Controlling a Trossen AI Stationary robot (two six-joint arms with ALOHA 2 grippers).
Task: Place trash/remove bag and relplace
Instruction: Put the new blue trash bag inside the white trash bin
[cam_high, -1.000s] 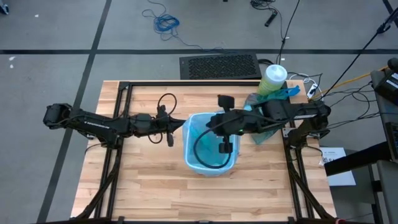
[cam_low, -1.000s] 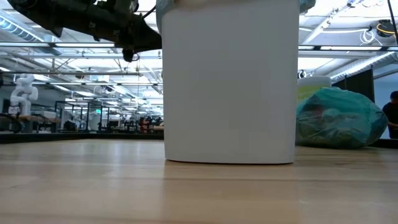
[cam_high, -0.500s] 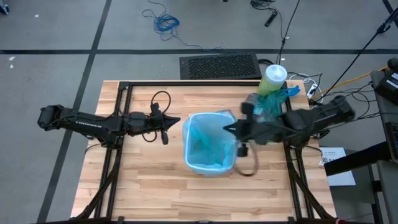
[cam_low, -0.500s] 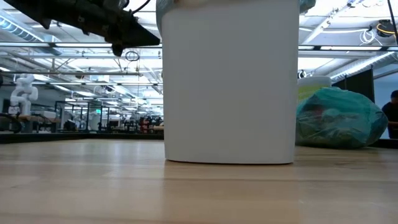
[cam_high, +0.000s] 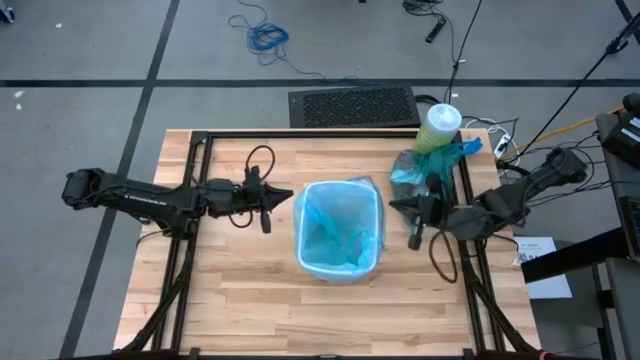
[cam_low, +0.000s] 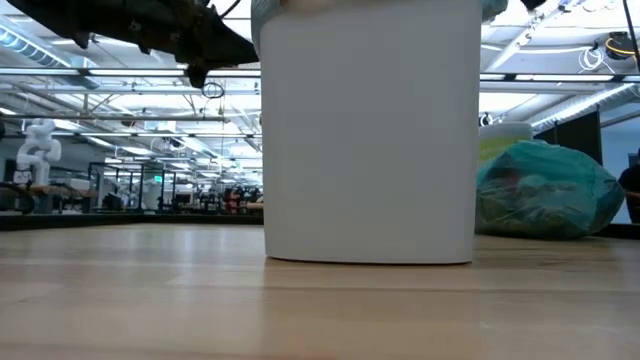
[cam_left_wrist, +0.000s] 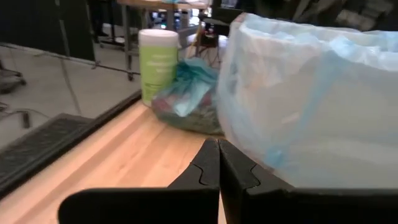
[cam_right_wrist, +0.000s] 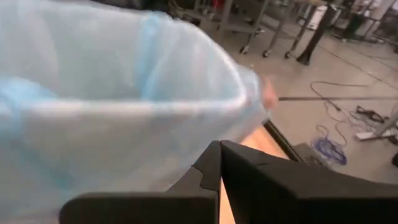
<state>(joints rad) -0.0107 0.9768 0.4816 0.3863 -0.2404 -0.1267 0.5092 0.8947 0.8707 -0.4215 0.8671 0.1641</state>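
- While the high view looks down into the white bin (cam_high: 338, 232) mid-tabletop (cam_high: 240, 310) with the pale blue bag (cam_high: 340, 215) lining it, the low view shows only its blank wall.
- The tied teal bag (cam_high: 420, 170) lies by the green canister (cam_high: 438, 125) at the far right; the low view shows it bulging, resting on the wood.
- Left hand (cam_high: 265, 212) hovers just left of the bin, right hand (cam_high: 414, 226) just right of it.
- Each wrist view shows its fingers (cam_left_wrist: 208, 171) pressed together, holding nothing.
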